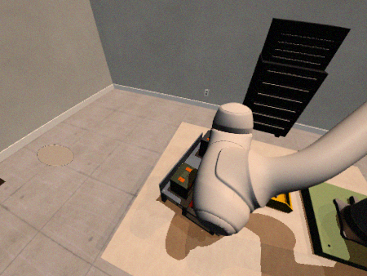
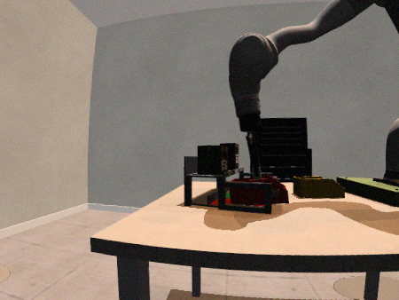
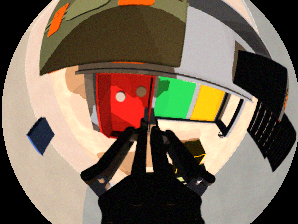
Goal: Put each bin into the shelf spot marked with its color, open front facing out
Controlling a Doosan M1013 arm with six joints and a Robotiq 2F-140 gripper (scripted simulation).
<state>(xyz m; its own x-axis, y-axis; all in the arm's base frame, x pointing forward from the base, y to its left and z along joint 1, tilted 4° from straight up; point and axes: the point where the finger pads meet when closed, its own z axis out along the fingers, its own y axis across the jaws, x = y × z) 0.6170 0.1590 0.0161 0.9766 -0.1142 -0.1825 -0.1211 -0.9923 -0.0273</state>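
The red bin (image 2: 254, 191) sits in the lower level of the small dark shelf (image 2: 217, 177), its front part sticking out past the shelf's front. In the wrist view the red bin (image 3: 125, 104) covers the red spot, with two pale parts inside. The green mark (image 3: 174, 98) and the yellow mark (image 3: 208, 103) lie uncovered beside it. My gripper (image 3: 148, 113) points straight down and is shut on the red bin's thin side wall next to the green mark; it also shows in the exterior view (image 2: 255, 170). The yellow bin (image 2: 316, 186) stands on the table, right of the shelf. In the top view the arm hides my gripper.
Dark boxes with orange labels (image 1: 182, 177) stand on the shelf's low top board, just above the bin. A black louvered rack (image 1: 291, 77) stands behind the table. The green base plate (image 1: 330, 220) lies at the right. The yellow bin also shows in the top view (image 1: 281, 202).
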